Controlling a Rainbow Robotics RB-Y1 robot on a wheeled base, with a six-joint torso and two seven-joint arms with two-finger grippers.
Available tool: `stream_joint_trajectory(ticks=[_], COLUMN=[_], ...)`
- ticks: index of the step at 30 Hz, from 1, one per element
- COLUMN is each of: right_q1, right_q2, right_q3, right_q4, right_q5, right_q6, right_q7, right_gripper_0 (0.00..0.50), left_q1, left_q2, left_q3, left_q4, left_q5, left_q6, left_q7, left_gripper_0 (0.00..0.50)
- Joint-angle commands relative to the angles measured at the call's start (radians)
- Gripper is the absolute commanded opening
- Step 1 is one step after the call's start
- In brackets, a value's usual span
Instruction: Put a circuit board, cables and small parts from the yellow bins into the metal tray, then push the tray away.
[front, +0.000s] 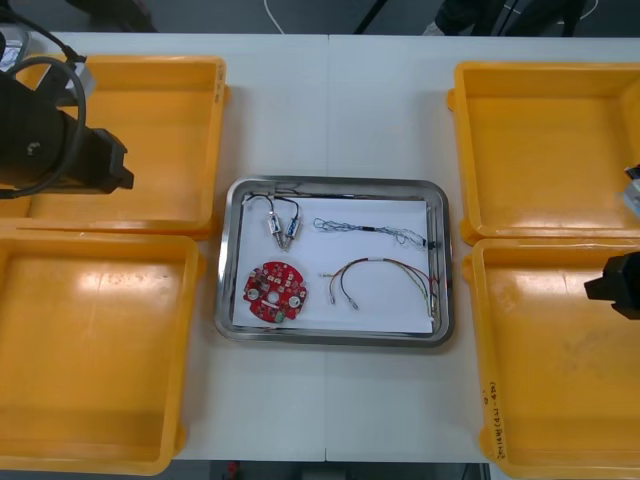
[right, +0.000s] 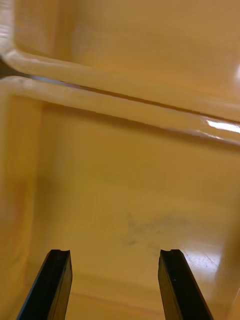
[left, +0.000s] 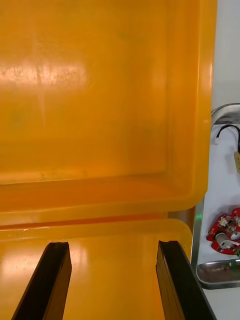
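The metal tray (front: 337, 338) lies at the table's middle, white inside. In it are a round red circuit board (front: 275, 293), a black cable with a small metal part (front: 279, 226), a twisted blue and white cable (front: 365, 230) and a red and yellow cable (front: 375, 275). My left gripper (left: 114, 280) stands open over the seam between the two left yellow bins (left: 100, 190), nothing between its fingers; the board (left: 226, 238) and the tray's rim (left: 220, 112) show beside it. The left arm (front: 60, 150) hangs over the far left bin. My right gripper (right: 116, 285) is open above the near right bin (right: 125, 200), holding nothing.
All the yellow bins look bare: far left (front: 150, 140), near left (front: 95, 350), far right (front: 545, 140), near right (front: 560, 360). White table strips run between bins and tray. The right arm (front: 615, 285) sits at the right edge.
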Motion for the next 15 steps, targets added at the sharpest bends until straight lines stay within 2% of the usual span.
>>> stream_joint_trajectory(ticks=[1, 15], right_q1=[-0.111, -0.378], right_q2=[-0.059, -0.059], right_q3=[0.096, 0.499], right_q4=[-0.03, -0.03], right_q5=[-0.055, -0.072], right_q6=[0.003, 0.003], right_q7=[-0.016, -0.027], right_gripper_0=[0.5, 0.5], left_q1=[0.069, 0.218], left_q2=[0.068, 0.144], left_q3=[0.064, 0.142], left_q4=[-0.066, -0.11], left_q5=[0.039, 0.084], left_q6=[0.007, 0.007], left_q7=[-0.023, -0.036], left_gripper_0=[0.5, 0.5])
